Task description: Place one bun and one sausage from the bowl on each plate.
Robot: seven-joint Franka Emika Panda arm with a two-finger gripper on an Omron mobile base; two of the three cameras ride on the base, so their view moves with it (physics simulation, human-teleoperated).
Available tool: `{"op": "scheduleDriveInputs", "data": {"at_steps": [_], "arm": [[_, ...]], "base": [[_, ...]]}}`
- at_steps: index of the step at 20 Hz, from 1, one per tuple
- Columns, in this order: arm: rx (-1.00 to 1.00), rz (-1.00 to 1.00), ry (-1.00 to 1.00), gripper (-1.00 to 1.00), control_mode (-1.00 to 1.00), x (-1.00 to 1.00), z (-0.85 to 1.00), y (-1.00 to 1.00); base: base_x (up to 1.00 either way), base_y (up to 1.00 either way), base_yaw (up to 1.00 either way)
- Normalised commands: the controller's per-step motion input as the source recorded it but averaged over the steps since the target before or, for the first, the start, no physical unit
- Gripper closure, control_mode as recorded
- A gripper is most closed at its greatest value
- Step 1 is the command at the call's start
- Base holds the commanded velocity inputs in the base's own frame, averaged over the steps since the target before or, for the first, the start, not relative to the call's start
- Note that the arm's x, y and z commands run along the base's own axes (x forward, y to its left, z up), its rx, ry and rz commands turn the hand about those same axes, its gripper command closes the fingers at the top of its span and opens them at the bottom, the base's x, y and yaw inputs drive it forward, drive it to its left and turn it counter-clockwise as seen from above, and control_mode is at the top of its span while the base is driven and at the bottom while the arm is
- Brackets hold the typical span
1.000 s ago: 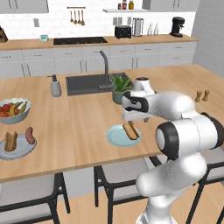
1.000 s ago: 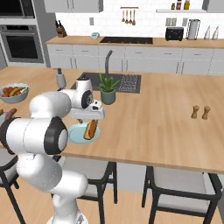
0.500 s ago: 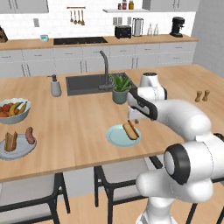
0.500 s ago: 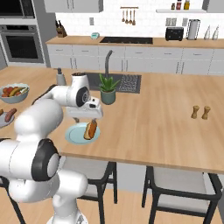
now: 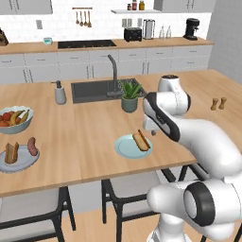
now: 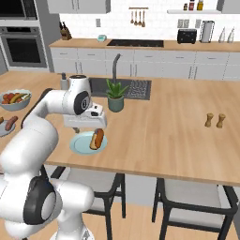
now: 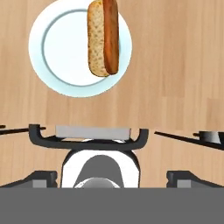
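Three views, taken in turn.

Left base view, near plate: a pale blue-grey plate (image 5: 127, 146) near the counter's front edge, with a bun (image 5: 140, 141) and a sausage (image 5: 143, 139) lying on its right side.
Left base view, far plate: a second plate (image 5: 19, 159) at the left end of the counter carries a bun (image 5: 12, 152) and a sausage (image 5: 32, 146), lying apart.
Left base view, other dishes: a fruit bowl (image 5: 15, 124) stands just behind the far plate; the dark grey bowl cannot be made out.
Left base view, claw: the gripper (image 5: 150, 127) hangs above the counter's front edge, short of the near plate, clear of the food.

Right base view, near plate: the plate (image 6: 87, 143) lies beyond the hand, bun (image 6: 93, 140) and sausage (image 6: 99, 138) side by side.
Right base view, claw: the gripper (image 6: 88, 130) is short of the plate, nothing in it.

Hand view, food: the sausage (image 7: 110, 36) lies along the bun (image 7: 96, 38), both overhanging the top rim of the plate (image 7: 57, 48).
Hand view, claw: jaws spread wide and empty, judging by how far apart the fingertips stand.

Handling, bun: probably light and soft, crushing under a firm pinch; best taken across its short width at mid-length.
Handling, sausage: probably light, firmer, smooth and apt to roll; best pinched across its middle.
Handling, plates: stiff and likely to slide on the wood if nudged.

Writing: no brand, label or lettering can be read.
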Motion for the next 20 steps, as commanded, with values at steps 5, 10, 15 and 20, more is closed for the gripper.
{"op": "scheduleDriveInputs", "data": {"at_steps": [5, 10, 15, 20], "arm": [[0.0, -0.01, 0.0, -1.0, -1.0, -0.44, 0.32, -0.15], [0.0, 0.0, 0.0, -1.0, -1.0, -0.4, 0.08, -0.3], [0.0, 0.0, 0.0, -1.0, 1.0, -0.09, 0.0, -0.09], [0.0, 0.0, 0.0, -1.0, 1.0, 0.0, 0.0, 0.0]], "base": [[0.0, 0.0, 0.0], [0.0, 0.0, 0.0], [0.0, 0.02, 0.0], [-0.18, 0.7, 0.0]]}}
